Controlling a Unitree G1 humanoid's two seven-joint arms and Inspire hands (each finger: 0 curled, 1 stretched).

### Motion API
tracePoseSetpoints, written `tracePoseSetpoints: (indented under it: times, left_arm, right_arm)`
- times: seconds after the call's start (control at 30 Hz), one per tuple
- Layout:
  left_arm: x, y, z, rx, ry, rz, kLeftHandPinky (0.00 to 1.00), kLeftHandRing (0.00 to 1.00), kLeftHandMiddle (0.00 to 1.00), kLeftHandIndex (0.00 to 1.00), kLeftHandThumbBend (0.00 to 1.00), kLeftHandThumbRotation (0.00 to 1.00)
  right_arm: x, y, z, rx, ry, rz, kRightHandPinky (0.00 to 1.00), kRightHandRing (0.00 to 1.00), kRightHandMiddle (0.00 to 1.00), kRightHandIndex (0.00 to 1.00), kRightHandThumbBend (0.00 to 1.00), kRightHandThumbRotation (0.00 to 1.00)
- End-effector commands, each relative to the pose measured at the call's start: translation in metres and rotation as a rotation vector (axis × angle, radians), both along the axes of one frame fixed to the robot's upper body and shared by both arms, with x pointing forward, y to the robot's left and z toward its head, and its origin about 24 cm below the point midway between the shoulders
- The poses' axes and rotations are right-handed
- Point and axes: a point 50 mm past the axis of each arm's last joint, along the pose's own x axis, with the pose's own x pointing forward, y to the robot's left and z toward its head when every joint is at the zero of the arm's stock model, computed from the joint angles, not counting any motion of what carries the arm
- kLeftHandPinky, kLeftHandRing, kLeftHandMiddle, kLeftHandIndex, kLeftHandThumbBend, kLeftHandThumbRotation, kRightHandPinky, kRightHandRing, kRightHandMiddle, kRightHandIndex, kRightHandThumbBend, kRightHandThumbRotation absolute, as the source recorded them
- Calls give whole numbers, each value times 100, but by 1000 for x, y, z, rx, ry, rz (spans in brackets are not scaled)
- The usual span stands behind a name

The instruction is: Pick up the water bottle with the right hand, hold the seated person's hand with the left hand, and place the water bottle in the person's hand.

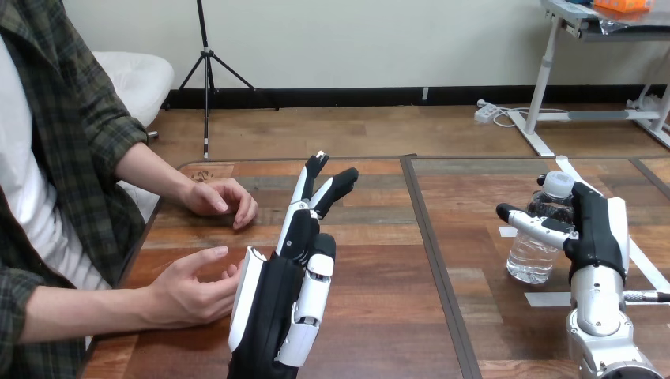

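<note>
A clear water bottle (534, 254) with a white cap stands upright on the right half of the table. My right hand (597, 230) is against its right side, its thumb stretched straight across the bottle's near face and its fingers curled round behind it. My left hand (276, 304) stands open near the table's middle, fingers straight and pointing away from me. The person's nearer hand (192, 289) lies palm-open just left of it, fingertips at my hand's white edge; I cannot tell whether they touch. The person's farther hand (219, 197) rests loosely curled on the table.
A dark seam (430, 237) runs front to back between the two wooden table halves. White tape strips (553, 298) lie on the right half around the bottle. The person sits at the table's left side.
</note>
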Motion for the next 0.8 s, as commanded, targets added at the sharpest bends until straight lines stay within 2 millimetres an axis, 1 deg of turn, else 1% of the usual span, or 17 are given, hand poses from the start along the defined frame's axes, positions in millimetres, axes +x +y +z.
tracePoseSetpoints:
  times: [0.0, 0.27, 0.47, 0.67, 0.77]
  left_arm:
    - [4, -1, 7, -18, -41, 5, 97, 90, 90, 99, 0, 100]
    - [3, -1, 7, -21, -37, 6, 96, 90, 90, 99, 0, 100]
    - [3, -2, 6, -21, -30, 5, 96, 90, 90, 98, 0, 100]
    - [3, -2, 6, -22, -29, 4, 96, 90, 89, 98, 0, 100]
    - [3, -2, 6, -22, -29, 3, 96, 90, 89, 98, 0, 100]
  right_arm:
    - [22, 12, 25, 1, -76, 48, 68, 70, 72, 73, 74, 0]
    - [20, 12, 22, -26, -62, 62, 69, 70, 72, 73, 73, 0]
    - [20, 14, 20, -47, -41, 72, 66, 68, 70, 72, 75, 0]
    - [19, 15, 18, -37, -30, 83, 67, 70, 73, 74, 74, 0]
    - [19, 15, 17, -24, -27, 84, 70, 72, 75, 75, 74, 0]
